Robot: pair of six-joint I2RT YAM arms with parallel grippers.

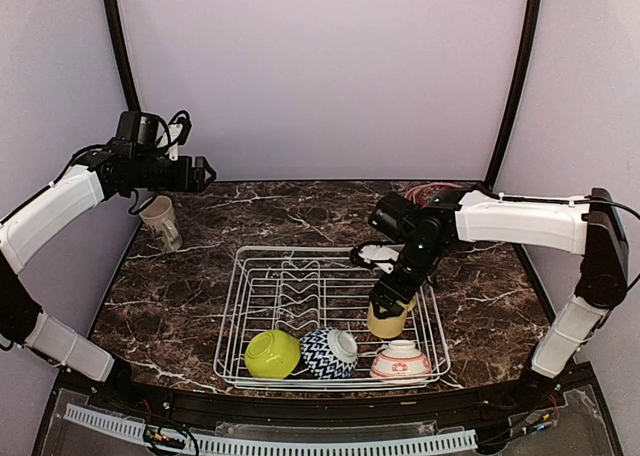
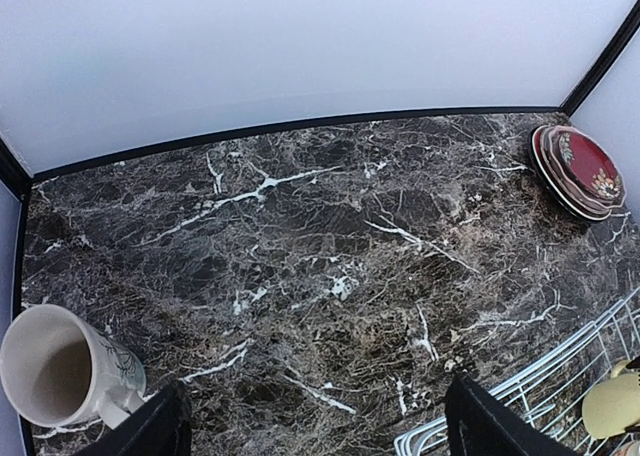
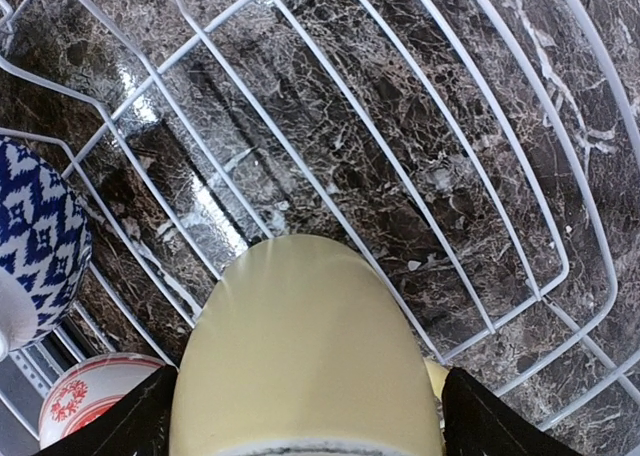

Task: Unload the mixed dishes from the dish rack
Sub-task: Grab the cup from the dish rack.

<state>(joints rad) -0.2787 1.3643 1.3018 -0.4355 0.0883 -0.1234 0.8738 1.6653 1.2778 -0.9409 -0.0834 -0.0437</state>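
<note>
The white wire dish rack [image 1: 232,306] lies mid-table. Along its near side sit a lime bowl [image 1: 272,354], a navy-zigzag bowl [image 1: 330,351] and a pink-white bowl [image 1: 402,360]. A yellow mug [image 1: 388,321] stands upside down at the rack's right. My right gripper [image 1: 392,301] reaches down over it. In the right wrist view the fingers press both sides of the yellow mug [image 3: 300,346], shut on it. My left gripper [image 1: 205,173] hovers open and empty above the table's far left, beside a cream mug [image 1: 160,221].
Red plates [image 2: 580,166] are stacked at the far right of the table. The cream mug [image 2: 65,366] stands on the marble left of the rack's corner [image 2: 530,386]. Under the right wrist lie rack wires [image 3: 480,126], the zigzag bowl [image 3: 35,236] and the pink-white bowl [image 3: 90,401].
</note>
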